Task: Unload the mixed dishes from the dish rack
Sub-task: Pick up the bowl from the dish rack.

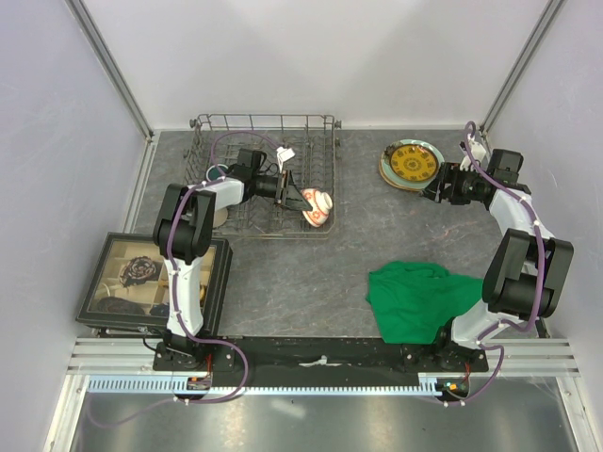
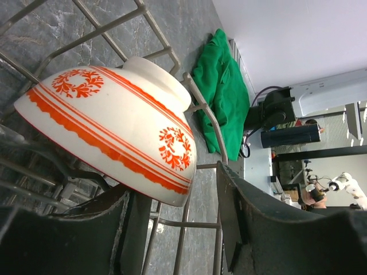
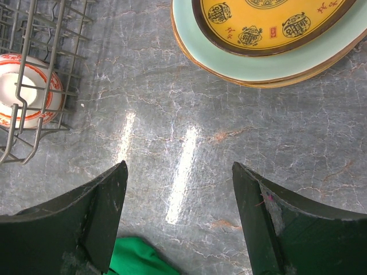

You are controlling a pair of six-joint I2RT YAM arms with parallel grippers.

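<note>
Left pincer [image 1: 290,188] stands apart at the rim of the red-and-white bowl [image 1: 318,208], which lies tipped in the rack's [image 1: 264,122] near right corner. Right pincer [image 3: 179,189] gapes apart over the desk [image 3: 172,114], beside the stacked plates [image 1: 409,165].

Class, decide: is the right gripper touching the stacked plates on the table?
Apart. In the right wrist view, bare grey table lies between the right gripper, jaws open, and the rim of the stacked plates.

Dish count: three round ceramic plates [image 1: 412,165] in one stack (yellow-patterned, pale mint-green, cream), one small red-and-white ceramic bowl [image 1: 318,207] and at least two more dishes at the rack's left side. Other than that there's one grey metal wire dish rack [image 1: 320,132], one crumpled green cloth [image 1: 415,299] and one black-framed compartment tray [image 1: 94,282].
</note>
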